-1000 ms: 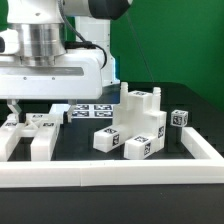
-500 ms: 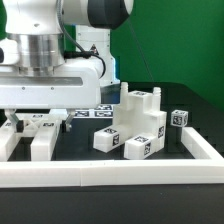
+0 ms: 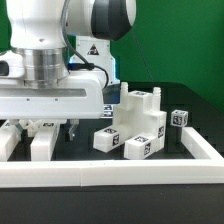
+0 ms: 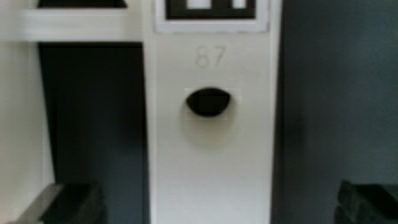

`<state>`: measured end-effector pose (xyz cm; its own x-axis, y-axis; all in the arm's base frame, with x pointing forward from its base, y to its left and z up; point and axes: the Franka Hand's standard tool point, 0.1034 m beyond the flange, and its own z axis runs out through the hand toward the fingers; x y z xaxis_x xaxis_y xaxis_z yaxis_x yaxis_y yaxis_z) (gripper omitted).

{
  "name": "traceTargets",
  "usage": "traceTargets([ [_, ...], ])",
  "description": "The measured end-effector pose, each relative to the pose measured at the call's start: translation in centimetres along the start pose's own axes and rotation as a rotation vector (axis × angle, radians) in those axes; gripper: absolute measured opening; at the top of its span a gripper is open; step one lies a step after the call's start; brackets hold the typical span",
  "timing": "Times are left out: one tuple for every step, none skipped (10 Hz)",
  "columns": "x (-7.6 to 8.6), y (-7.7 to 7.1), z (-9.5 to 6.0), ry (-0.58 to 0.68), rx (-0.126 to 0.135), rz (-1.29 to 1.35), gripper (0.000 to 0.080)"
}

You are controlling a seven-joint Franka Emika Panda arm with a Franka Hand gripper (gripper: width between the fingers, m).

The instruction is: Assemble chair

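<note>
Hand [image 3: 58, 127]: wide, empty, newly lowered over your drilled chair bar [image 4: 210, 140] near the bench [image 3: 190, 137] edge on the exterior view's left. Remaining chair parts [image 3: 137, 125]: mid-bench. Expect a grasp next.

White chair bar [image 4: 210, 170] with round hole [image 4: 210, 100], perhaps embossed digits
</note>
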<state>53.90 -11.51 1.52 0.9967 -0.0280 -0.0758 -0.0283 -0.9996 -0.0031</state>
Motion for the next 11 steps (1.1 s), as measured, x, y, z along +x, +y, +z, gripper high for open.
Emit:
traceTargets([
  [-0.12,-0.01,0.29,-0.005,-0.001,0.0,0.0648],
  [-0.22,-0.01,0.49,-0.009,-0.001,-0.001,0.0648],
  [-0.27,-0.02,0.6,-0.011,-0.001,-0.001,0.0639],
  [-0.28,-0.01,0.6,-0.011,-0.001,0.0,0.0639],
  [-0.28,-0.01,0.6,-0.011,-0.001,0.0,0.0423],
  [-0.27,-0.01,0.59,-0.011,-0.001,0.0,0.0282],
  [-0.28,0.0,0.59,-0.011,-0.001,0.0,0.0282],
  [-0.28,0.0,0.59,-0.011,-0.001,0.0,0.0287],
  [-0.28,0.0,0.59,-0.011,-0.001,0.0,0.0287],
  [-0.28,0.0,0.59,-0.011,-0.001,0.0,0.0287],
  [-0.27,-0.13,0.58,-0.011,0.0,0.017,0.0287],
])
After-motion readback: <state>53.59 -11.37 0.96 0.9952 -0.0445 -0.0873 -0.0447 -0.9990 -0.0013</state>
